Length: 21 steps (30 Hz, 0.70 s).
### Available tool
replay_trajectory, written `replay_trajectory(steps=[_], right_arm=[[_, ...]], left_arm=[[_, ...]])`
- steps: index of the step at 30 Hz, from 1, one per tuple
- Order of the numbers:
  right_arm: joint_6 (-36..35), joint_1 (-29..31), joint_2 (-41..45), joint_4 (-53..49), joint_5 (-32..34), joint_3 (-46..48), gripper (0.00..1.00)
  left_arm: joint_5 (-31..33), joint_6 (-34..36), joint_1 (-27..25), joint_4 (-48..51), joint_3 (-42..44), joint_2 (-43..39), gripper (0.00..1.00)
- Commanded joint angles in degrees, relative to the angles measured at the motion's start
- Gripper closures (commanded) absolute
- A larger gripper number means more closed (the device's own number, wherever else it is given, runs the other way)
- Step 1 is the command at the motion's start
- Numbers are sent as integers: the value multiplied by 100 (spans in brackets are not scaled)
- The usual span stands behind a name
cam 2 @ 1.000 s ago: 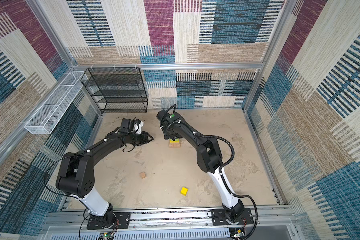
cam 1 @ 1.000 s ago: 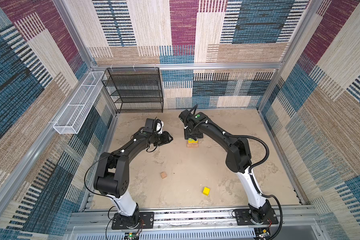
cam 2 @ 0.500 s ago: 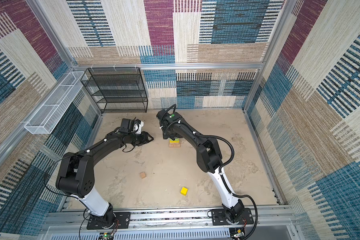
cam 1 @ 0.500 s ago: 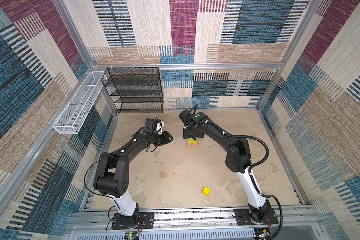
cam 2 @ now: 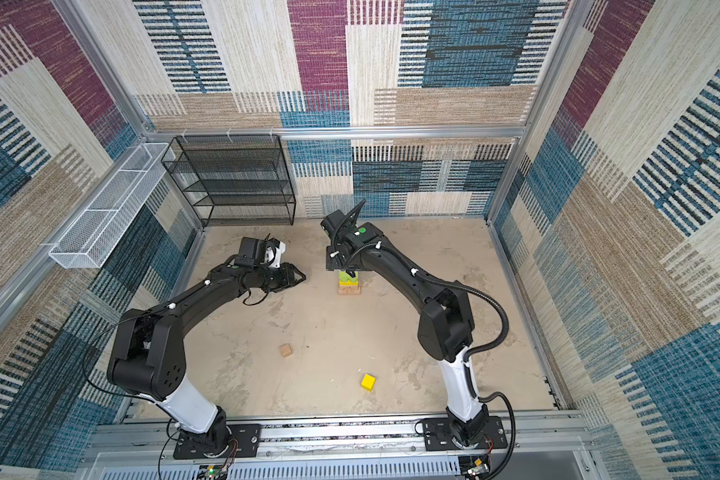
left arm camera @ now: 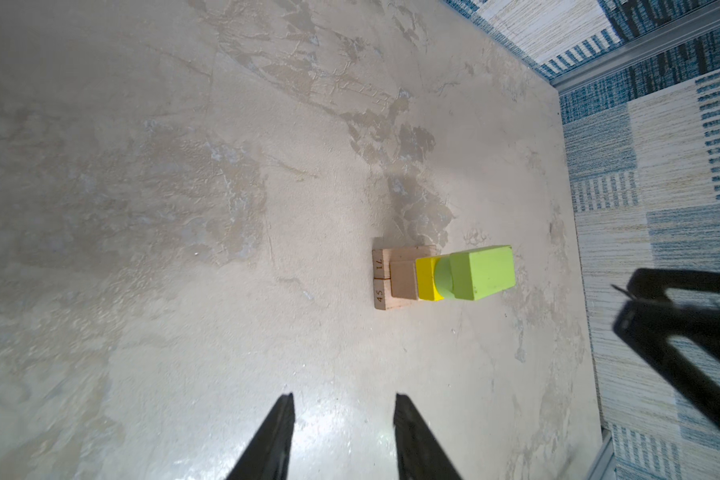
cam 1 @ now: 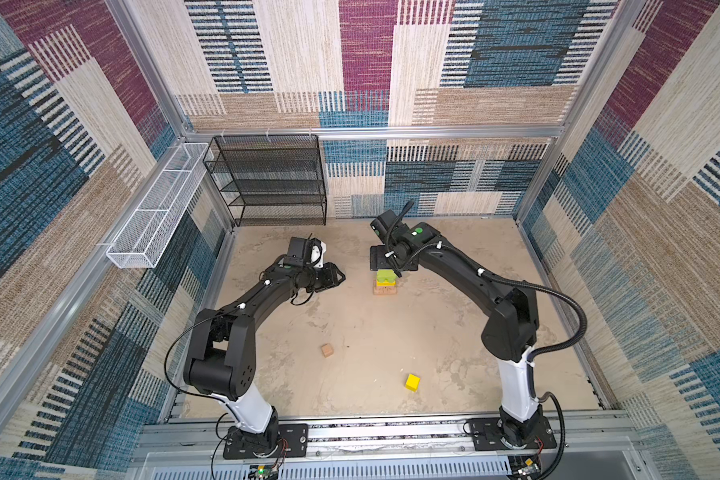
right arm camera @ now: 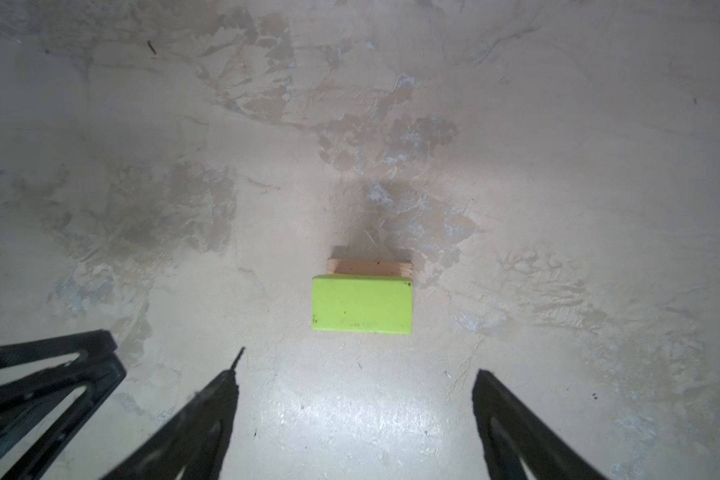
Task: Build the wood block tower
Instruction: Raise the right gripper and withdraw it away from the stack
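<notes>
the wood block tower (cam 1: 385, 282) stands between the arms, with the lime green bar (right arm camera: 362, 305) on top. the right gripper (right arm camera: 356, 376) is spread wide near it and the left gripper (left arm camera: 344, 397) is half spread; both are empty. the blocks seem light, stiff and smooth, so take the loose tan cube (cam 1: 327, 350) by its flat sides.

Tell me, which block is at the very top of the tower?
The lime green bar: it lies highest, above the yellow bar and tan bars. The tan cube and yellow cube lie loose.

Mottled beige table (cam 1: 441, 328), on which two tan base bars (left arm camera: 380, 291) are laid side by side, a tan cube (cam 1: 327, 350) and a yellow cube (cam 1: 412, 382) well apart from them.
</notes>
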State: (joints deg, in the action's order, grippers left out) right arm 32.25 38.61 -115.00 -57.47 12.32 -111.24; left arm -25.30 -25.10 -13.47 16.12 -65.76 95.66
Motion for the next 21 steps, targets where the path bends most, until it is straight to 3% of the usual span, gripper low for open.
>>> replay_trajectory(steps=[1, 9, 14, 21], right_arm=[[53, 6, 594, 932, -63, 766, 11], [-16, -3, 2071, 2478, 142, 2889, 10], [-86, -11, 2926, 3311, 562, 3903, 1], [187, -15, 3937, 4374, 1706, 5034, 1]], left_arm=[[108, 49, 16, 77, 19, -103, 56], [372, 76, 12, 357, 59, -420, 56], [592, 84, 3, 562, 52, -628, 56], [861, 161, -32, 940, -51, -813, 56]])
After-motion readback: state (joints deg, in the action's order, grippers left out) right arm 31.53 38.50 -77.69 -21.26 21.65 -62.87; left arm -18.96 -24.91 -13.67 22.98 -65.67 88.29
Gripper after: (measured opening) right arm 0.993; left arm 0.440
